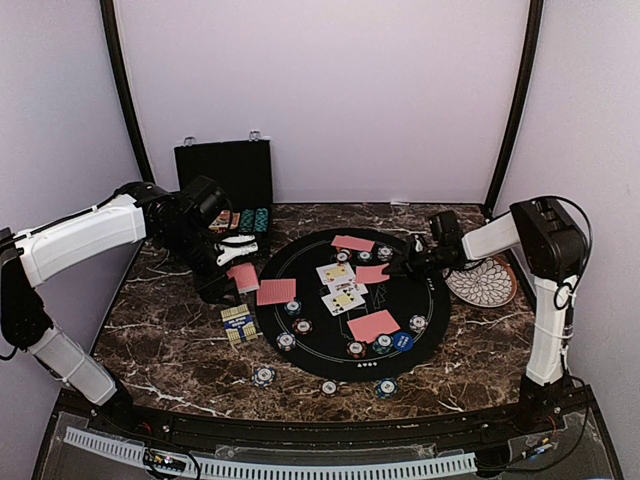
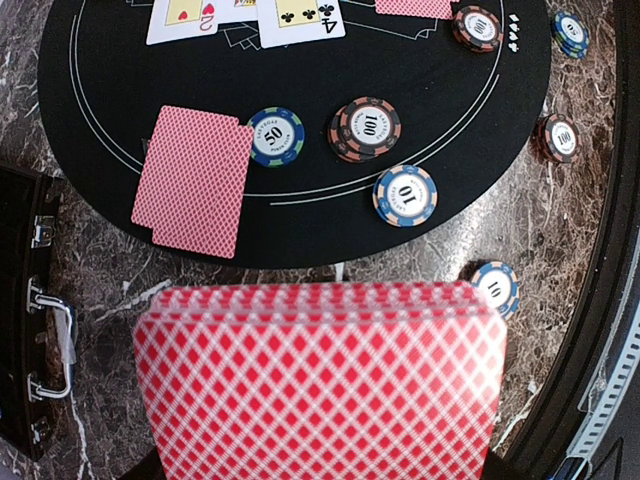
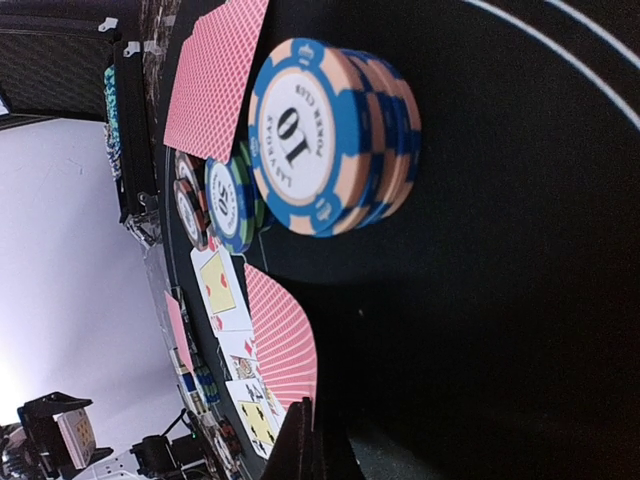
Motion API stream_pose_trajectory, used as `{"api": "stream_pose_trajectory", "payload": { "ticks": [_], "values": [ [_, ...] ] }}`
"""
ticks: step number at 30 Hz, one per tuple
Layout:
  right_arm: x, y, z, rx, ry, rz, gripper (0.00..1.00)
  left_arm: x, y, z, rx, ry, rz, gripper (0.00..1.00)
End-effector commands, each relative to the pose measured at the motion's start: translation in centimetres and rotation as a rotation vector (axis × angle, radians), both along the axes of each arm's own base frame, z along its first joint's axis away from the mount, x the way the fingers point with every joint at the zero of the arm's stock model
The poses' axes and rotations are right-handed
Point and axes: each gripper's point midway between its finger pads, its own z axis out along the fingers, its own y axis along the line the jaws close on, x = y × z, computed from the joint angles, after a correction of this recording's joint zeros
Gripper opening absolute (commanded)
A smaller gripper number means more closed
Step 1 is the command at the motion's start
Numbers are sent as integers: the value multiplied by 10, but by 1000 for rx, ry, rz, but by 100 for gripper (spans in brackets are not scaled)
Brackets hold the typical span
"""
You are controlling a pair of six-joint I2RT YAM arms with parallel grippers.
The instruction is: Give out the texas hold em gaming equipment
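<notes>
My left gripper (image 1: 236, 266) is shut on a deck of red-backed cards (image 2: 320, 385), held above the marble left of the round black mat (image 1: 310, 350); the deck hides its fingers in the left wrist view. My right gripper (image 3: 315, 445) lies low on the mat's right side, shut on the edge of a bowed red-backed card (image 3: 285, 340), which also shows from above as a red card (image 1: 372, 273). Face-up cards (image 1: 340, 285) lie at the mat's centre. Face-down cards lie at the back (image 1: 352, 243), left (image 1: 276, 291) and front (image 1: 372, 325). A stack of blue "10" chips (image 3: 330, 130) stands close by.
A black hinged case (image 1: 224, 175) stands open at the back left with chips in it. A white patterned plate (image 1: 482, 282) sits right of the mat. A small yellow and blue box (image 1: 238, 322) lies left of the mat. Loose chips (image 1: 264, 376) dot the marble in front.
</notes>
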Motion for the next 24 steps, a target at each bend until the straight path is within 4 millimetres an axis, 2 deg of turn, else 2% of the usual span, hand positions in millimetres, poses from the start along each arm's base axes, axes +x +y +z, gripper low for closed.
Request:
{"api": "stream_pose_trajectory", "payload": {
  "ticks": [1,8,11,15,19,24],
  "values": [
    [14,-7,-4,-55,-25,-7,0,-1,2,15,-16,-28,-5,0],
    [18,-13,-11,-136,-21,7,0,-1,1,15,-17,-25,-5,0],
    [16,-16,-18,-188,-6,29,13,-1,1,15,-17,-24,-5,0],
    [12,-23,-23,-287,3,45,38,-1,0,15,-18,-22,-6,0],
    [16,-29,-11,-358,-29,36,49,-1,0,14,-19,-17,-7,0],
    [21,-35,24,-434,-107,4,54,-1,-1,13,-19,-15,-7,0]
  ]
}}
